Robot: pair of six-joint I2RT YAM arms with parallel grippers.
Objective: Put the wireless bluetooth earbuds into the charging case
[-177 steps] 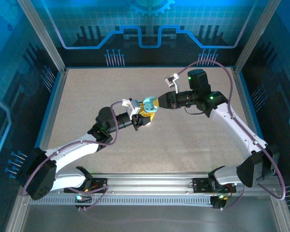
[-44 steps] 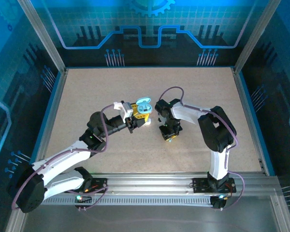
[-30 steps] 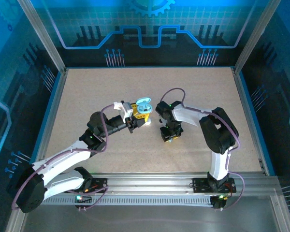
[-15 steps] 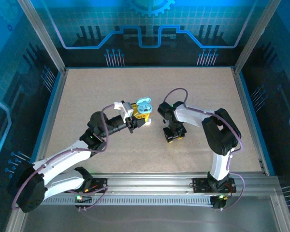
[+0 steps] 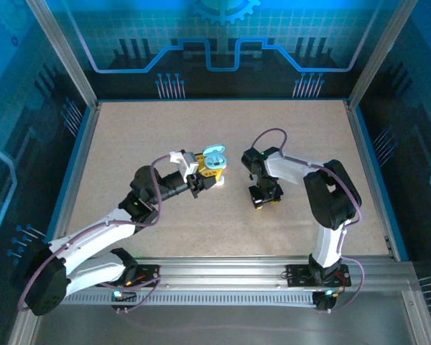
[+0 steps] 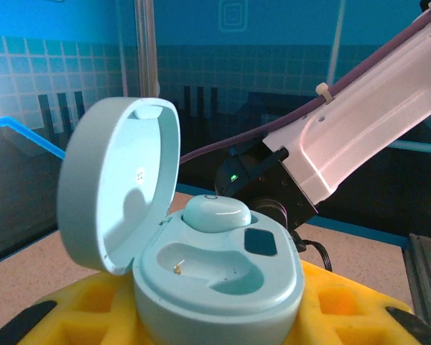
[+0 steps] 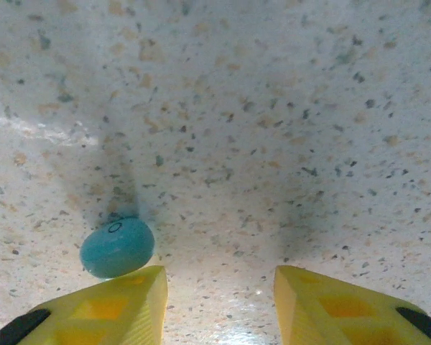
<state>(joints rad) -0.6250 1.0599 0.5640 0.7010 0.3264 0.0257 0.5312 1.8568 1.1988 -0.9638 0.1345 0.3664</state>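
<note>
From above: near the middle of the speckled table (image 5: 151,129), the left gripper (image 5: 214,175) pinches a pale blue charging case (image 5: 215,158) between its yellow fingers, with the lid open. Just to its right, and apart from the case, the right gripper (image 5: 264,200) points straight down at the tabletop.

At the left wrist: the case sits clamped between the yellow fingers (image 6: 355,305). Its rounded lid (image 6: 118,187) is tipped up and back on the left. One earbud (image 6: 217,213), a smooth pale blue pebble, is seated in the far well. The near well (image 6: 201,260) lies bare, a small gold contact glinting at its bottom.

At the right wrist: the second earbud (image 7: 118,247), a glossy teal-blue oval with a tiny dark ring mark on its upper side, lies on the table. It rests just off the tip of the finger on the picture's left, outside the gap. The right gripper's two yellow fingers stand spread apart over the tabletop.
</note>
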